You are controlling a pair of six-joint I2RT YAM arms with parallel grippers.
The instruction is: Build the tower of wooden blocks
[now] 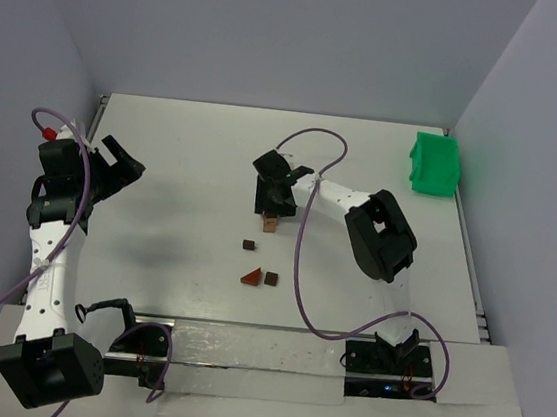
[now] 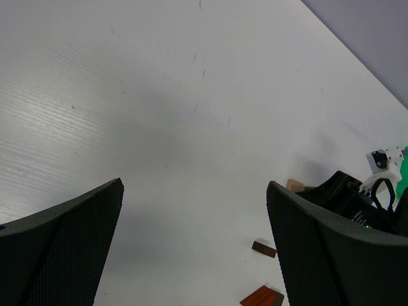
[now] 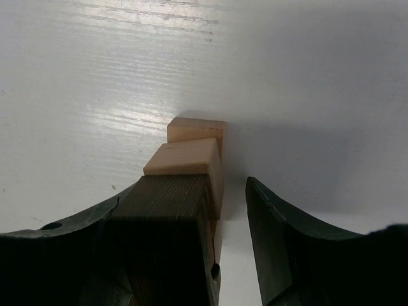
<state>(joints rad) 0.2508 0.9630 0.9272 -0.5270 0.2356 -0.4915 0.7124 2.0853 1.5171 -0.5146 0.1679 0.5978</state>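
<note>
The wood block tower (image 3: 185, 159) stands mid-table: light tan blocks stacked slightly askew with a dark brown block (image 3: 169, 210) on top. My right gripper (image 3: 191, 191) straddles its top. The left finger (image 3: 76, 223) lies against the dark block, and a gap separates the block from the right finger (image 3: 280, 236), so the jaws are open. From above, the right gripper (image 1: 271, 203) covers most of the tower (image 1: 271, 224). Three loose wood blocks lie nearer: a dark cube (image 1: 249, 245), a reddish-brown wedge (image 1: 252, 277) and another dark cube (image 1: 272, 278). My left gripper (image 1: 122, 166) hangs wide open at the far left, holding nothing.
A green bin (image 1: 434, 164) sits at the back right corner. The left wrist view shows bare white table between its fingers, with a dark block (image 2: 263, 248) and the wedge (image 2: 261, 297) at the lower right. Grey walls enclose the table's sides and back.
</note>
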